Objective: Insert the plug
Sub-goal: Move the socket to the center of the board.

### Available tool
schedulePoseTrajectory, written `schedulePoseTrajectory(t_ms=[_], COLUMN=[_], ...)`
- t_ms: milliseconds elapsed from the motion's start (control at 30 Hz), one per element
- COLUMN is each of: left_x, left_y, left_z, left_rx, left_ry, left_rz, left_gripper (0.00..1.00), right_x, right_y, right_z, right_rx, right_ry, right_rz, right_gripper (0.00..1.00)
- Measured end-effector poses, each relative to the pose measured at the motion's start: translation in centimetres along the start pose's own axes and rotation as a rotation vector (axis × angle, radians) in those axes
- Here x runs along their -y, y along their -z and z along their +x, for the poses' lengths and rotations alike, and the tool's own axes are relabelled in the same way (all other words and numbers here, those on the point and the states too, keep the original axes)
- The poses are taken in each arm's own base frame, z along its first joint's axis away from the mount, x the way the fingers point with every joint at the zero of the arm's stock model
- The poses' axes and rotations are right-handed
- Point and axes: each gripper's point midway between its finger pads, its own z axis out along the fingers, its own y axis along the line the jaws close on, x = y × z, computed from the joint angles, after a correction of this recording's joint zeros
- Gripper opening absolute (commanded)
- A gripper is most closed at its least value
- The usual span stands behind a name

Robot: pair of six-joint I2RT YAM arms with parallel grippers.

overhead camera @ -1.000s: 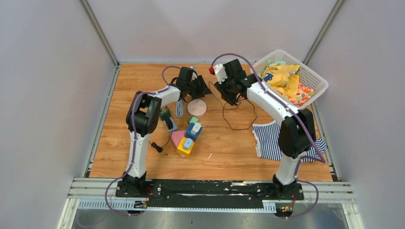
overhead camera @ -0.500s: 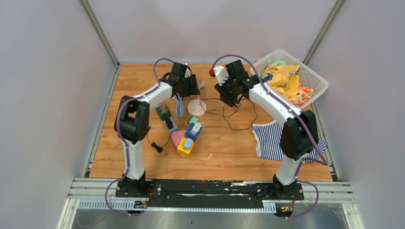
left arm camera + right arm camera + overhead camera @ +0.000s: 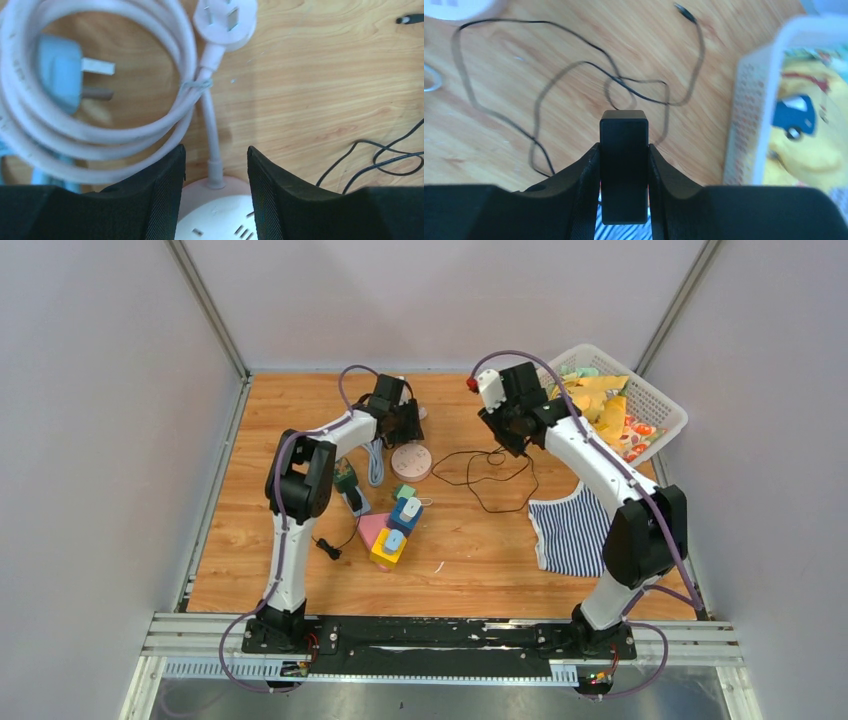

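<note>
Walls: plain pale grey panels (image 3: 100, 440) on the left, back and right; they close the space in on three sides
Corner posts: slim metal struts (image 3: 209, 308) slanting up from both back corners
Table: light wooden board (image 3: 480, 570); grain running side to side
Near edge: aluminium rails (image 3: 690, 640); a black plate (image 3: 430, 628) lies along them
Below the rails: dull grey metal sheet (image 3: 400, 702)
Light: soft and even; shadows faint

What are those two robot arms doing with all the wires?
The right gripper is clamped on a black box-shaped plug, over the wooden table near the white plastic basket. The left gripper hangs open over the round white socket hub, with the hub's white cord running between its fingers. The plug is not in the hub yet.
</note>
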Motion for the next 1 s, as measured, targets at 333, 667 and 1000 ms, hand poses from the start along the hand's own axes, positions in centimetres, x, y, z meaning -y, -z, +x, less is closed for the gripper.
schedulePoseTrajectory(t_ms=[333, 667, 1000], left_x=[3.9, 10.7, 15.1], left_y=[-2.4, -2.6, -2.2], left_z=[0.2, 4.0, 7.6], left_rx=[-0.002, -0.035, -0.080], left_ry=[-0.047, -0.112, -0.221], left_rz=[0.036, 0.176, 0.364], left_gripper=[0.10, 0.00, 0.32], right_x=[9.2, 9.2, 7.5], right_y=[6.4, 6.9, 5.9], right_z=[3.4, 4.1, 5.6], right_rx=[-0.012, -0.017, -0.035], right_ry=[-0.137, -0.134, -0.027], right_rz=[0.259, 0.263, 0.168], right_gripper=[0.00, 0.00, 0.00])
